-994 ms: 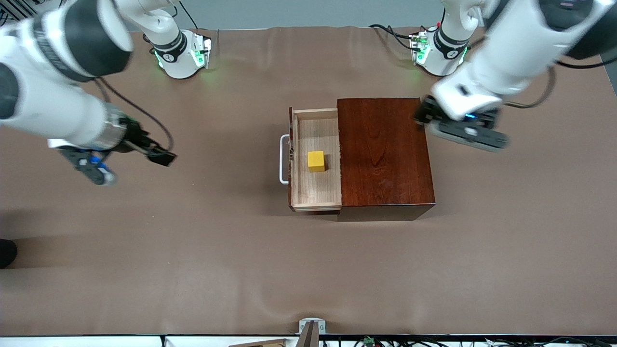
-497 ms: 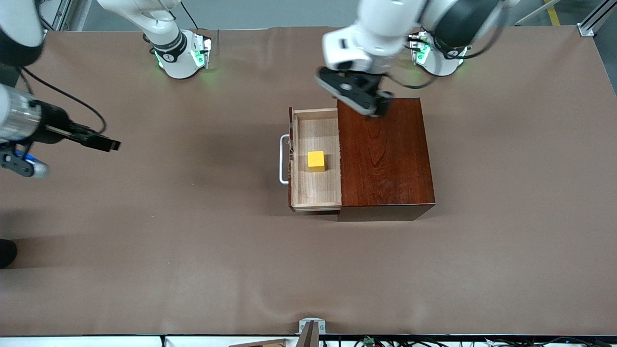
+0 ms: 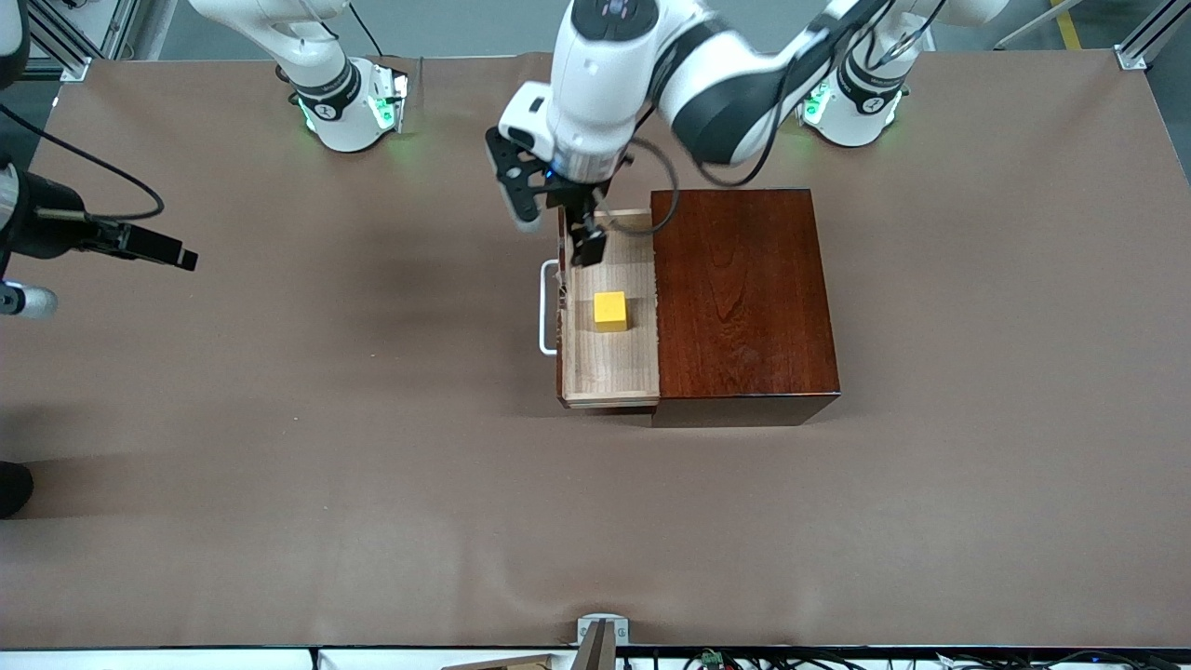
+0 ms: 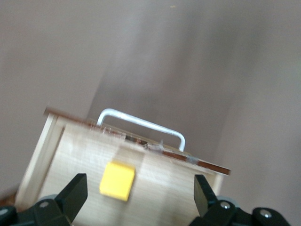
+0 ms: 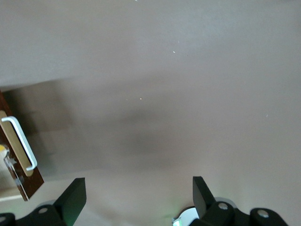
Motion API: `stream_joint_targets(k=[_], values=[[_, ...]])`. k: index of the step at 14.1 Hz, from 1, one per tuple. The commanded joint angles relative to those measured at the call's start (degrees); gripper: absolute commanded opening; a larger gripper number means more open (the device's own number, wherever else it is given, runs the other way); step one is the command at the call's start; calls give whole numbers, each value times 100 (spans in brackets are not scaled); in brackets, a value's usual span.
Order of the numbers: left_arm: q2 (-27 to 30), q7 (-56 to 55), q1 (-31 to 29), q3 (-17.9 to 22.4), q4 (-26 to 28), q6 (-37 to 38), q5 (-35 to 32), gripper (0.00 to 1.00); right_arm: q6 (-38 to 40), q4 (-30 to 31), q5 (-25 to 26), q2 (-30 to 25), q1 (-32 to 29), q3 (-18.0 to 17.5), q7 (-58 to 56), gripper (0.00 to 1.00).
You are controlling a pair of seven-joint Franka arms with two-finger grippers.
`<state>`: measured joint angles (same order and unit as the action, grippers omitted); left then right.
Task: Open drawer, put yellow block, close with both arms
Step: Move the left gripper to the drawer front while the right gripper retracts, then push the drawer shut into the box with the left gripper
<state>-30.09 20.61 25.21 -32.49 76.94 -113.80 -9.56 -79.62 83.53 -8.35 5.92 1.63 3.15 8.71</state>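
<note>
The drawer [image 3: 609,377] stands pulled out of the dark reddish-brown box [image 3: 744,298], its white bar handle [image 3: 547,312] toward the right arm's end of the table. The yellow block [image 3: 610,311] lies in the drawer on the pale wood. My left gripper [image 3: 555,223] hangs open over the drawer's front corner by the handle, holding nothing. In the left wrist view the block [image 4: 117,180] shows between the spread fingertips [image 4: 75,190], well below them, with the handle [image 4: 141,125] past it. My right gripper [image 5: 139,197] is open and empty over bare table, apart from the drawer handle [image 5: 19,141].
A brown mat [image 3: 372,447] covers the table. The two green-lit arm bases [image 3: 349,107] [image 3: 851,102] stand along the edge farthest from the front camera. A small metal bracket [image 3: 602,633] sits at the nearest edge.
The left arm swung from past the box's end, across the box top, to over the drawer's front corner. The right arm drew back toward its end of the table. Drawer and block stayed put.
</note>
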Motion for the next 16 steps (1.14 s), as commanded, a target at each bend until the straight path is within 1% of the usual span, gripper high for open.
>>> stream_joint_targets(k=[1, 3, 4, 5, 7, 11, 13, 14, 16], values=[[-602, 751, 220, 40, -424, -203, -178, 100, -53, 23, 429, -144, -180, -505, -316, 100], [-779, 1022, 580, 451, -477, -449, -266, 100, -79, -38, 894, -266, -435, -1059, -440, 100], [-893, 1224, 808, 723, -487, -537, -266, 100, -97, -30, 1009, -354, -505, -1201, -440, 100], [-998, 1322, 993, 961, -539, -616, -257, 100, -97, -21, 1002, -390, -532, -1229, -475, 100], [-1148, 1323, 1161, 1182, -548, -792, -257, 100, -123, 5, 984, -477, -550, -1185, -886, 100], [-1377, 1332, 1162, 1262, -539, -863, -257, 100, -264, 49, 949, -522, -541, -1158, -950, 100], [-1447, 1332, 1153, 1271, -513, -863, -266, 100, -326, 49, 827, -522, -576, -1150, -941, 100], [-1447, 1332, 1162, 1271, -504, -837, -275, 100, -326, 49, 722, -531, -568, -1080, -924, 100], [-1448, 1332, 1171, 1280, -504, -793, -275, 100, -326, 49, 677, -583, -568, -1027, -888, 100]])
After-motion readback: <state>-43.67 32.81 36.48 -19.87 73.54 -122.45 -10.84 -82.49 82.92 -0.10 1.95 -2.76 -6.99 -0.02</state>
